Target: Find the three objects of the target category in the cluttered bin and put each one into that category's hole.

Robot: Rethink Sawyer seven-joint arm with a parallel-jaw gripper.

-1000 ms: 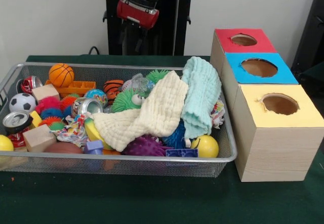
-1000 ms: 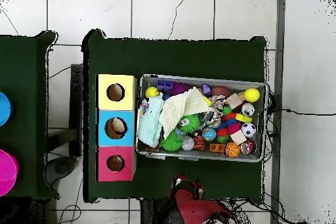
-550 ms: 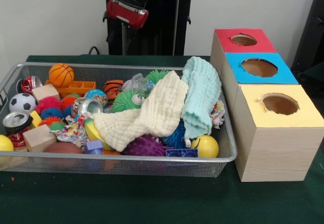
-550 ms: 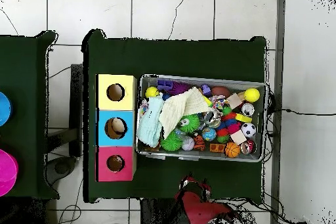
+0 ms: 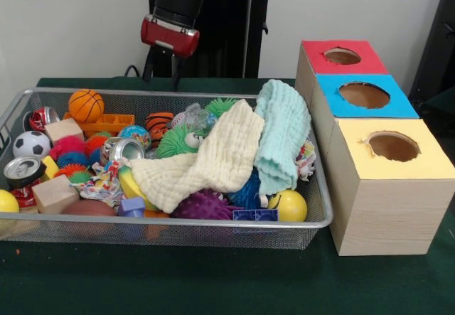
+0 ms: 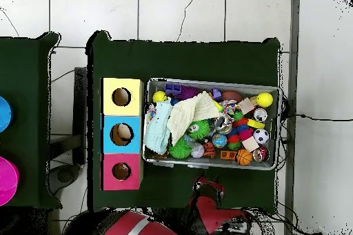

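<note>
Three boxes stand in a row beside the wire bin (image 5: 323, 219): a red-topped box (image 5: 341, 57), a blue-topped box (image 5: 364, 96) and a yellow-topped box (image 5: 392, 160), each with a round hole in its top. In the overhead view something pale shows inside the blue box's hole; what it is cannot be told.

Gripper (image 5: 162, 75): hangs behind the bin's far rim, above the green table cover and outside the bin. Two dark fingers (image 5: 148, 67) point down with a plain gap between them, and nothing is held.

Bin contents: crowded. A cream cloth (image 5: 213, 160) lies draped across the middle, and a mint-green cloth (image 5: 283, 137) lies beside it toward the boxes, both covering toys beneath. An orange basketball (image 5: 86, 105) sits at the far corner away from the boxes, next to an orange brick (image 5: 110, 123). A soccer ball (image 5: 31, 144), a crushed can (image 5: 24, 169) and a wooden block (image 5: 53, 194) lie along that end. A green spiky toy with eyes (image 5: 179, 141) shows at the cream cloth's edge. A purple spiky ball (image 5: 205, 205) and a yellow ball (image 5: 288, 205) rest against the near rim.

Target category: cannot be told from the views.
</note>
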